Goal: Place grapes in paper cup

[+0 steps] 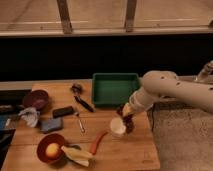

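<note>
The small white paper cup stands on the wooden table, in front of the green tray. My gripper hangs just above and to the right of the cup, at the end of the white arm that reaches in from the right. It is shut on the grapes, a dark reddish-purple bunch that dangles beside the cup's right rim. Whether the bunch touches the rim I cannot tell.
A green tray sits behind the cup. An orange carrot lies left of the cup, beside a red bowl holding a yellow fruit, and a banana. Another dark red bowl, a blue sponge and utensils sit further left. The table's right edge is close to the cup.
</note>
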Controlling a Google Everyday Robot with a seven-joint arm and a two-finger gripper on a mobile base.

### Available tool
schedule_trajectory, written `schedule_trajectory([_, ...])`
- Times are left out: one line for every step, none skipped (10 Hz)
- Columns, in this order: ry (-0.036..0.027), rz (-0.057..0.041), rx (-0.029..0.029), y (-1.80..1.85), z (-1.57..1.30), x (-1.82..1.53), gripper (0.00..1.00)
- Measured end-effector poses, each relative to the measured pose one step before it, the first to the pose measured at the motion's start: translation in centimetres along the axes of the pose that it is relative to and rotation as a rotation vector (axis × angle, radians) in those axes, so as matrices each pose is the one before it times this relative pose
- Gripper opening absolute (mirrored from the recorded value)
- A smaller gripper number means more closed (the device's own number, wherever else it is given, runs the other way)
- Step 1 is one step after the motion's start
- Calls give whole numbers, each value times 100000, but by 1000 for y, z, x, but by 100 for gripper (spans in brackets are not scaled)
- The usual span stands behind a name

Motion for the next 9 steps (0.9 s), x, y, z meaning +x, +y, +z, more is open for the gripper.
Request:
schedule_trajectory([848, -597, -683, 450, 402, 719, 0])
schedule_trajectory([530, -626, -470, 451, 241, 595, 0])
schedule_trajectory([17, -945, -117, 485, 120, 618, 0])
schedule_trajectory([-1140, -911, 523, 375, -508, 342, 0])
schedule_trajectory([-960, -441, 510, 282, -542, 91, 0])
schedule_trajectory([-1142, -522, 1029, 270, -554, 157, 0])
schedule_trajectory([-1203, -430, 1112, 179, -552, 98, 0])
schedule_trajectory([-1111, -425, 999, 144, -513, 22, 0])
schedule_trajectory([-580, -291, 628, 97, -331, 11, 0])
